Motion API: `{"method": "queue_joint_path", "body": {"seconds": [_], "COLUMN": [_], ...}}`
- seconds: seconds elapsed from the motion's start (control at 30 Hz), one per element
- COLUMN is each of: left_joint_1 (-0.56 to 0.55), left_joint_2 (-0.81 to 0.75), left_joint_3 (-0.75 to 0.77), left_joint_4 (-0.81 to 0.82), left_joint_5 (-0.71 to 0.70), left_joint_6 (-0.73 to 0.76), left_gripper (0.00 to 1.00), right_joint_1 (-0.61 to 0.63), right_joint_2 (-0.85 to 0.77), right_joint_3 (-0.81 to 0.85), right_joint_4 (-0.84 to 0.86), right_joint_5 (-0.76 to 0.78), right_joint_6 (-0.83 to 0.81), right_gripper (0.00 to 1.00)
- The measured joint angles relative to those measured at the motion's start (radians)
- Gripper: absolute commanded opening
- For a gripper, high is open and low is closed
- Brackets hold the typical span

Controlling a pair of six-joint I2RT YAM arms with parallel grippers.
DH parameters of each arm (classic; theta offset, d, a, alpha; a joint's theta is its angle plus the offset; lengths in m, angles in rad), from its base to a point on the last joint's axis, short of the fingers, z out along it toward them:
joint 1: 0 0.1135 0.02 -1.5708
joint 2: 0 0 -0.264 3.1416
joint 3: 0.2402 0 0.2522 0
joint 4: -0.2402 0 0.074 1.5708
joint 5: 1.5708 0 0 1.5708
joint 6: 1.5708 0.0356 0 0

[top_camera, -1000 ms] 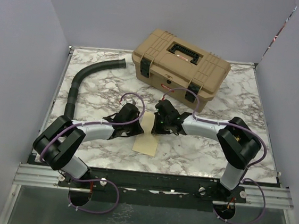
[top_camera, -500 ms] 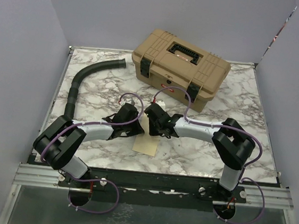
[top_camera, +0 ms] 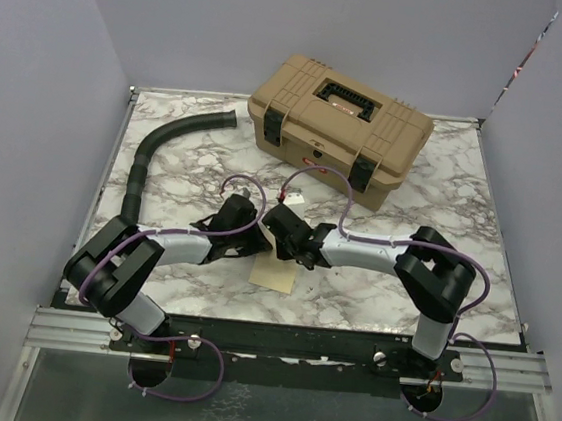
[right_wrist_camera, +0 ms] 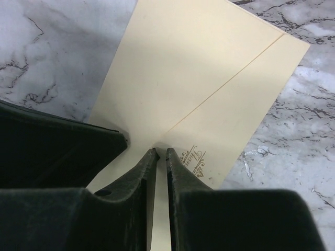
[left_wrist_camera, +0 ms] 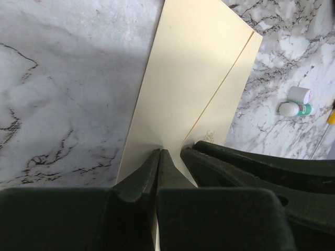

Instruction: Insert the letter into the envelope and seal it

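Note:
The pale yellow envelope (top_camera: 276,275) lies flat on the marble table with its triangular flap folded down; it also shows in the left wrist view (left_wrist_camera: 188,73) and the right wrist view (right_wrist_camera: 193,68). My left gripper (left_wrist_camera: 159,152) is shut, its tips pressed on the flap near its point. My right gripper (right_wrist_camera: 162,151) is shut to a thin slit, tips on the flap's point beside gold script printing. Both grippers meet over the envelope in the top view, left (top_camera: 255,249) and right (top_camera: 269,253). The letter is out of view.
A tan toolbox (top_camera: 338,126) stands at the back of the table. A black corrugated hose (top_camera: 156,157) curves along the left side. A small white and green bottle (left_wrist_camera: 296,102) lies on the marble beyond the envelope.
My right gripper has turned a little over the envelope, staying beside the left gripper. The left gripper and the envelope have hardly moved.

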Motion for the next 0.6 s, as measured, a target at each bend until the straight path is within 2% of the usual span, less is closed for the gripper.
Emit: {"method": "queue_joint_path", "body": {"seconds": [0.2,0.4,0.6], "left_joint_1": [0.007,0.007,0.006], "left_joint_2": [0.006,-0.021,-0.081], "left_joint_3": [-0.025,-0.129,-0.270], "left_joint_4": [0.053,0.204,0.344], "left_joint_5": [0.014,0.009,-0.026], "left_joint_6": [-0.067,-0.185,-0.320], "left_gripper": [0.00,0.00,0.00], "right_joint_1": [0.036,0.066,0.103], "right_joint_2": [0.004,0.005,0.029], "right_joint_3": [-0.009,-0.041,-0.046], "right_joint_4": [0.019,0.072,0.137], "right_joint_5": [0.075,0.149,0.211], "right_joint_6": [0.008,0.038,0.081], "right_gripper": [0.20,0.19,0.10]}}
